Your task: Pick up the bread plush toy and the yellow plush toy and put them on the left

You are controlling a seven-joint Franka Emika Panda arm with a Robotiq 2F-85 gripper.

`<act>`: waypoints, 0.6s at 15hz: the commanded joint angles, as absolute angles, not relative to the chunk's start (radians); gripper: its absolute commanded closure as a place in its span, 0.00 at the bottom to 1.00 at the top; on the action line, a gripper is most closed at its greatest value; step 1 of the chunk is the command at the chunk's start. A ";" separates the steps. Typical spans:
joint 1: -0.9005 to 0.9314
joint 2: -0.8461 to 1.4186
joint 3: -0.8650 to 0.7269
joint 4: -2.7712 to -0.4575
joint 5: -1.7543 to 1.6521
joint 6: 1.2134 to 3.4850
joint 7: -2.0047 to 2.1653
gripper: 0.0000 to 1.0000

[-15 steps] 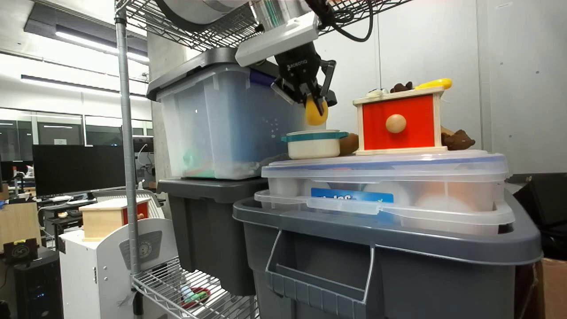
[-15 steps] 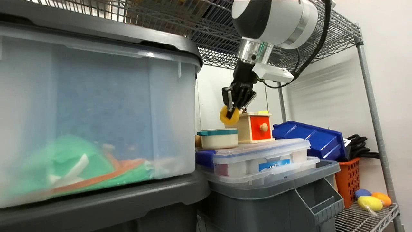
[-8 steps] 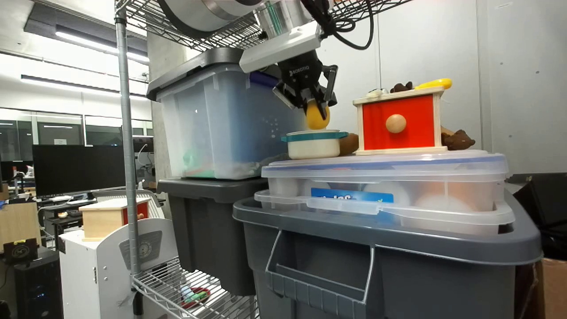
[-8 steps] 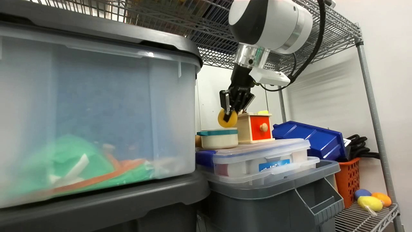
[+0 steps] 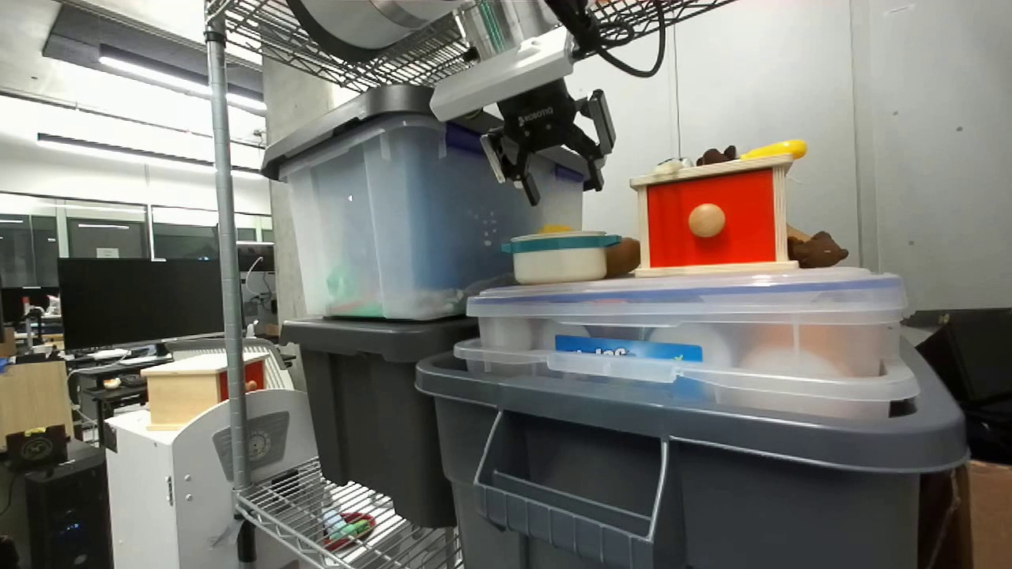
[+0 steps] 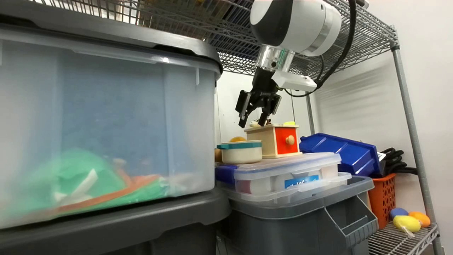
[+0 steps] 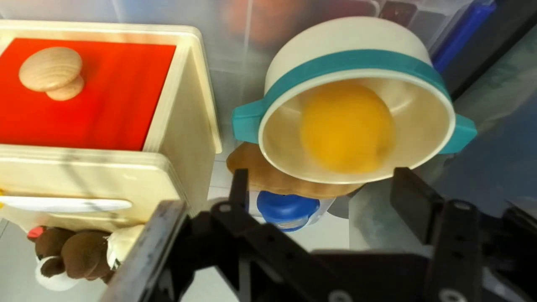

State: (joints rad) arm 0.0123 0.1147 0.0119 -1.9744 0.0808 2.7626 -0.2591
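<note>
Gripper [image 5: 563,190] stood above the pot [image 5: 560,266], jaws spread wide, holding nothing. Yellow toy [image 7: 347,128] sat in the pot, its top just above the rim. Bread toy [image 7: 272,178] lay on the pot's far side (partly hidden behind it). Red box [image 5: 747,225] stood right of the pot in both exterior views.

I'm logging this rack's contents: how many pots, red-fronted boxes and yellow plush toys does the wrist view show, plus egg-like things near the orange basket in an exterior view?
Pots: 1
Red-fronted boxes: 1
Yellow plush toys: 1, inside the pot
Egg-like things near the orange basket: 3
Total: 6
</note>
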 commanded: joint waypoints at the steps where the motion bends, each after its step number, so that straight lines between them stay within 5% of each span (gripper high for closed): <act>1: 0.006 0.098 0.018 -1.954 0.055 2.722 -0.235 0.00; 9: 0.007 0.002 0.013 -2.007 0.046 2.635 -0.244 0.00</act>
State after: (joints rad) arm 0.0114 0.0598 0.0113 -1.9704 0.0709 2.6792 -0.2554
